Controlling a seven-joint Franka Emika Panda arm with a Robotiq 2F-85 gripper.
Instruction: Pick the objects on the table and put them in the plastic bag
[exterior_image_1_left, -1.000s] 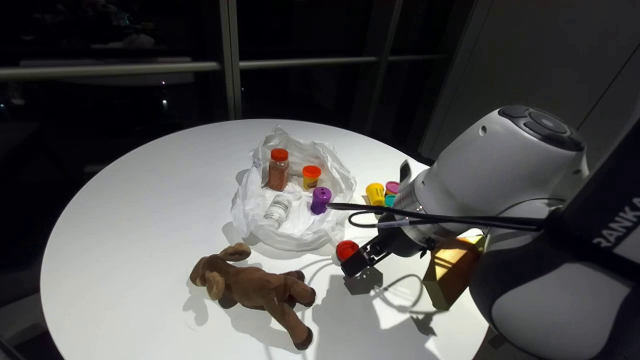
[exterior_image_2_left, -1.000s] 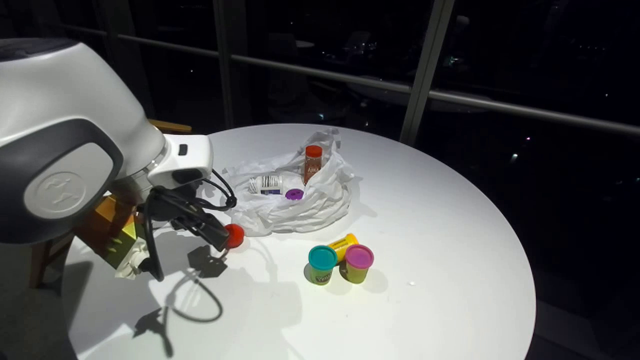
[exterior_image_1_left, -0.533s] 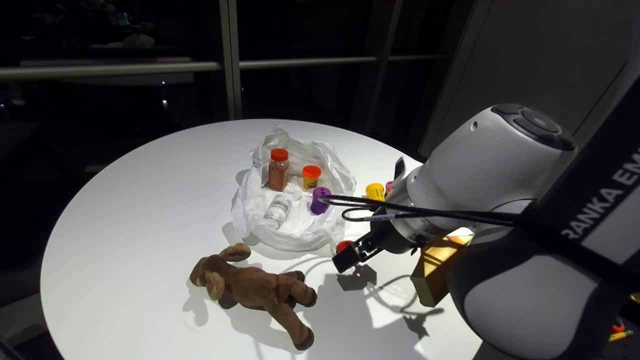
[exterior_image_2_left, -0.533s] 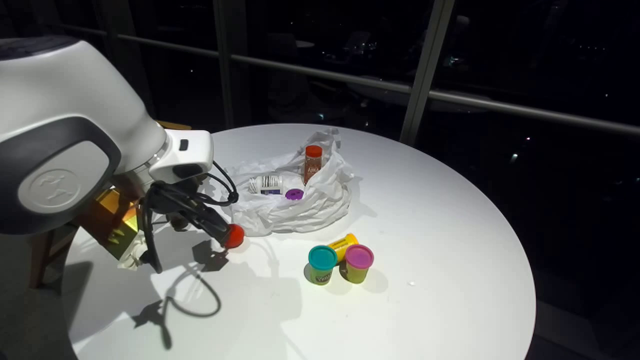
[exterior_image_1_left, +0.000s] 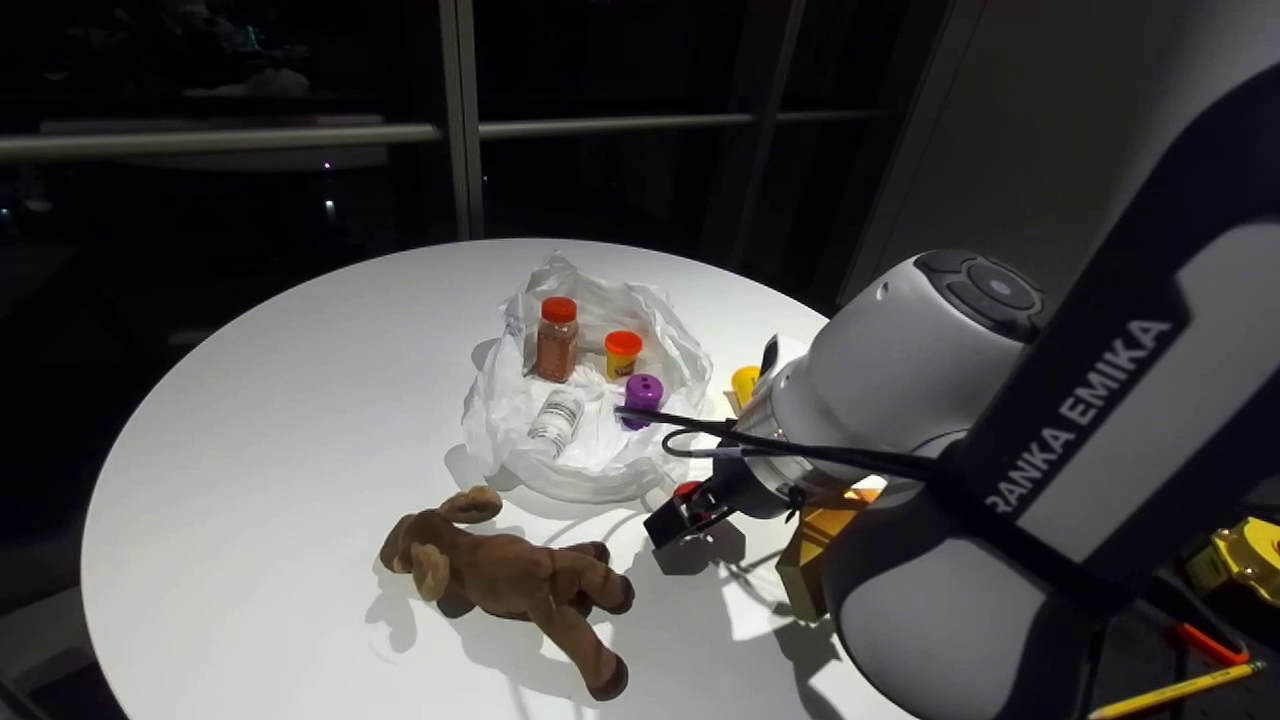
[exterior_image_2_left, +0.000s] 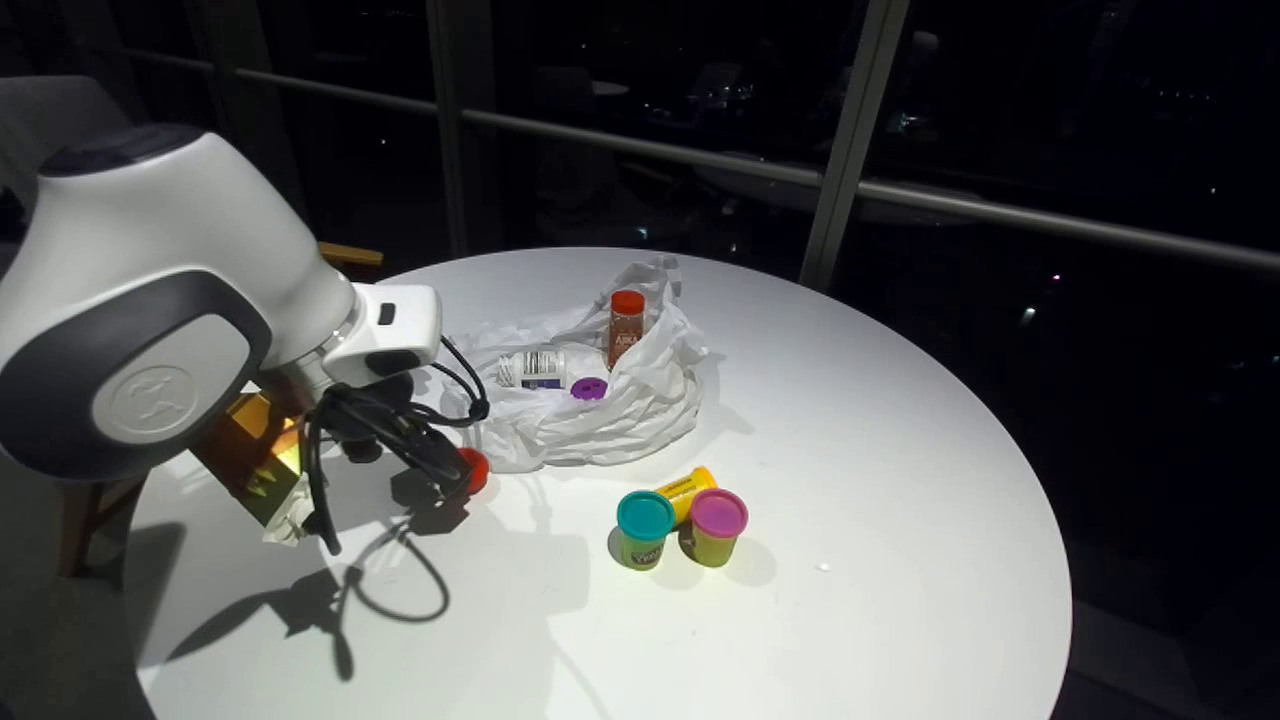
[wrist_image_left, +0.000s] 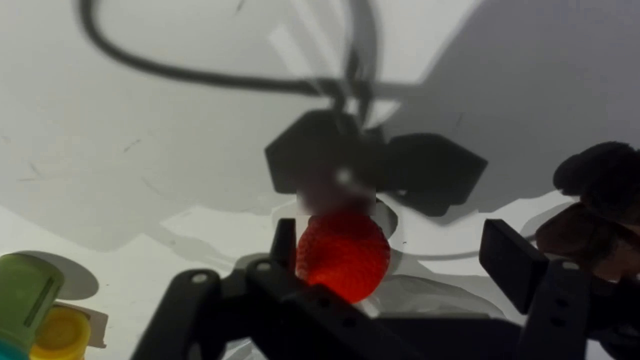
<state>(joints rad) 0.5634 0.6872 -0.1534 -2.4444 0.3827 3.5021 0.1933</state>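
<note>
A round red object (wrist_image_left: 345, 255) sits on the table between my fingers in the wrist view, close beside the left finger. My gripper (wrist_image_left: 400, 252) is open, with a wide gap to the right finger. In both exterior views the gripper (exterior_image_1_left: 682, 518) (exterior_image_2_left: 452, 478) is low, partly covering the red object (exterior_image_1_left: 688, 489) (exterior_image_2_left: 476, 470). The white plastic bag (exterior_image_1_left: 500, 435) (exterior_image_2_left: 640, 435) lies spread open just beyond. It holds a red-lidded jar (exterior_image_1_left: 557, 345), an orange-lidded pot (exterior_image_1_left: 622, 356), a purple shaker (exterior_image_1_left: 643, 390) and a white bottle (exterior_image_1_left: 556, 422).
A brown plush toy (exterior_image_1_left: 510, 572) lies near the gripper. A teal-lidded pot (exterior_image_2_left: 644, 530), a pink-lidded pot (exterior_image_2_left: 716, 528) and a yellow pot (exterior_image_2_left: 688, 490) stand or lie together beside the bag. A gold block (exterior_image_2_left: 258, 450) is on the wrist, with cables hanging round it.
My gripper has moved a short way across the red object, so its fingers now stand around it and hide more of it in the exterior views. The arm behind has swung along; the objects have stayed.
</note>
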